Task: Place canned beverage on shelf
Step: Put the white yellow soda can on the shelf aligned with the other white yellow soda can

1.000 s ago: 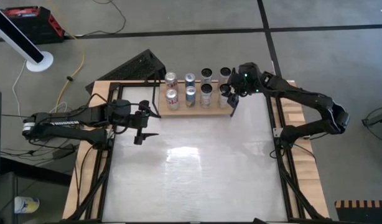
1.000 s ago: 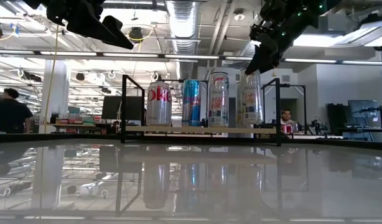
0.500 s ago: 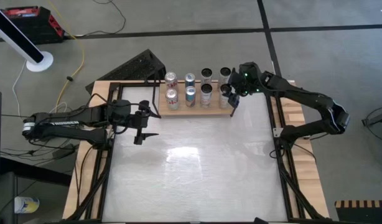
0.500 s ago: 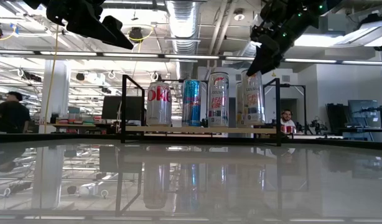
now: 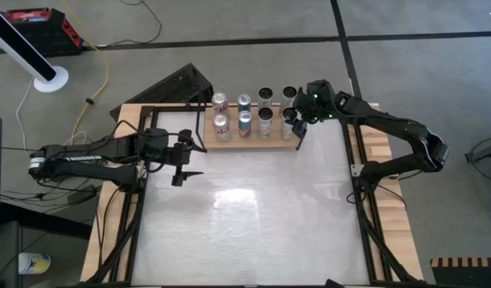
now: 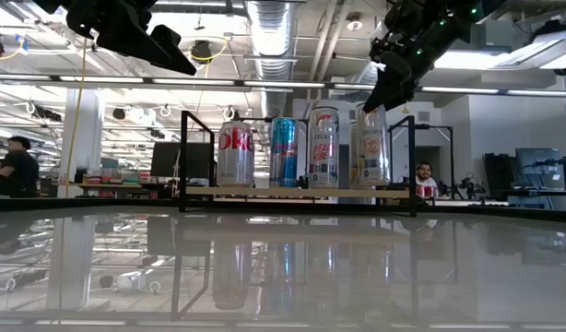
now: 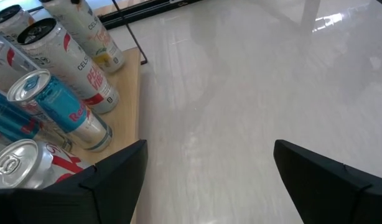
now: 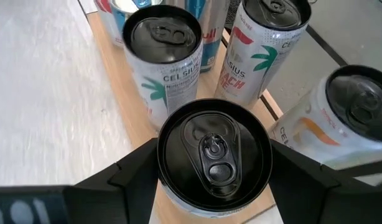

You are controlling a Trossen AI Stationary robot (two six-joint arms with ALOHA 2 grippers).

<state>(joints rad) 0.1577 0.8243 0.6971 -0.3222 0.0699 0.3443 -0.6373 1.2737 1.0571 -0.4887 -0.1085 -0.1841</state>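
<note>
The shelf (image 5: 249, 144), a light-wood board with black end rails, stands at the table's far edge and holds several cans in two rows. In the low view its front row shows a Diet Coke (image 6: 234, 152), a blue can (image 6: 283, 152) and a white Celsius can (image 6: 324, 148). My right gripper (image 5: 296, 122) is over the shelf's right end, shut on a white black-topped can (image 8: 213, 149), which stands upright on the board (image 6: 297, 191). My left gripper (image 5: 184, 158) is open and empty above the table, left of the shelf. My right gripper has the black-topped can between its two fingers, which lie on opposite sides of the can's upper wall (image 8: 163, 186), just below the top rim. The fingers (image 6: 383, 90) come from above, slanting in from the table's right. The can stands upright with its base on the shelf board.
Two more Celsius cans (image 8: 169, 68) (image 8: 259, 46) and an orange-marked can (image 8: 340, 118) stand close around the held one. A black rail (image 6: 413, 161) closes the shelf's right end. Open white tabletop (image 5: 245, 224) lies in front. People show in the room behind (image 6: 11, 166).
</note>
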